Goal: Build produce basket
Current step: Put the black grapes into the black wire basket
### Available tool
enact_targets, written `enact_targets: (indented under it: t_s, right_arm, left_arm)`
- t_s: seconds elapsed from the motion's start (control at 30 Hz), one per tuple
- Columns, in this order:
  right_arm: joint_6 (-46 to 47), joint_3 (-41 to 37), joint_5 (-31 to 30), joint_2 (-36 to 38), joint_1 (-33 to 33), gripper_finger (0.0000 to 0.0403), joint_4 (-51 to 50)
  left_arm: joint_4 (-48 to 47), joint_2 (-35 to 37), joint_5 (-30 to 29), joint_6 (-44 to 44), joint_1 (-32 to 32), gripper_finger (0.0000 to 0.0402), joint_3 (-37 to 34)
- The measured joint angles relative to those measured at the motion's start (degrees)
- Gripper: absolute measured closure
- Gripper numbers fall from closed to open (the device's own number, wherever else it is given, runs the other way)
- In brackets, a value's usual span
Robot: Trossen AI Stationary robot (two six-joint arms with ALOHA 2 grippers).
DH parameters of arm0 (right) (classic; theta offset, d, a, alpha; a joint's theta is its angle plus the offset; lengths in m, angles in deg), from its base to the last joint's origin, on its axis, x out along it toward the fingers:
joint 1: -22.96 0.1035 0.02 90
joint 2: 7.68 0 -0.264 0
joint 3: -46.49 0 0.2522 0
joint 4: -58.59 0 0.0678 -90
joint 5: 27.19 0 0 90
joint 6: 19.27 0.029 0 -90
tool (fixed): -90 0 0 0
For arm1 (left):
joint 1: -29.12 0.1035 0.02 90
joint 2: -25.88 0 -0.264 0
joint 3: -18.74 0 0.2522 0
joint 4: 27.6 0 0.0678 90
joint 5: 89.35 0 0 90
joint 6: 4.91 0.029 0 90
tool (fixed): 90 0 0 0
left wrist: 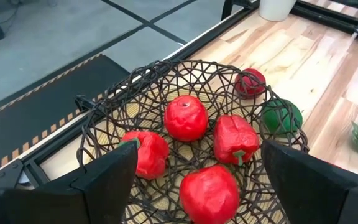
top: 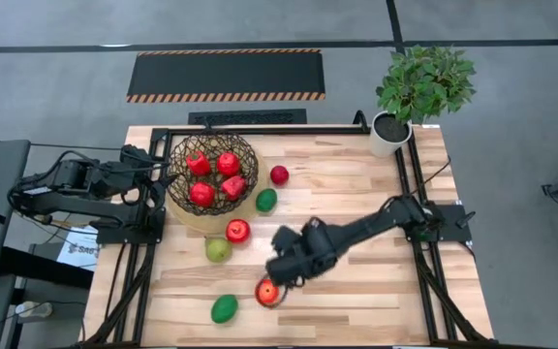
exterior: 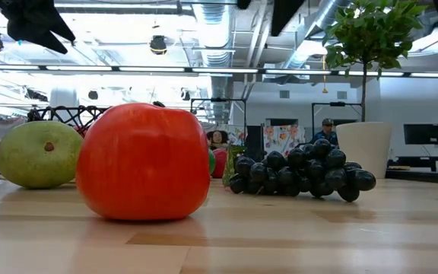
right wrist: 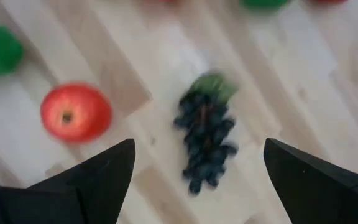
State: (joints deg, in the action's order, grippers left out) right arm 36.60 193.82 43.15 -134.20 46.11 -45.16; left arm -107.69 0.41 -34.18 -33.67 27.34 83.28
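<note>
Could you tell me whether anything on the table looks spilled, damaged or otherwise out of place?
Nothing stands out. The basket sits upright with four red pieces inside, and the loose produce, including the grapes, lies intact on the table.

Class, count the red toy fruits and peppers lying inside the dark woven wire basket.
4, in the dark woven wire basket: pepper back-left, apple back-right, apple front-left, pepper front-right. Others may be hidden beneath.
</note>
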Motion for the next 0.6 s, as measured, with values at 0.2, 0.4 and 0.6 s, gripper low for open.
enact_targets:
  t_s: [0.2, 0.4, 0.6]
  right_arm:
    - [5.17, 0.03, 3.19, -3.47, 2.11, 0.0029, 0.15]
    - [5.22, -0.02, 3.49, -5.19, 2.81, 0.0029, 0.29]
    - [-0.88, -0.04, 3.43, -3.77, 1.58, 0.0029, -0.01]
  left_arm:
    - [0.35, 0.02, -0.11, -0.36, 0.0, 0.0072, 0.0]
    - [0.33, 0.02, -0.13, -0.44, 0.0, 0.0072, 0.0]
    - [0.32, 0.02, -0.13, -0.75, -0.01, 0.0072, 0.0]
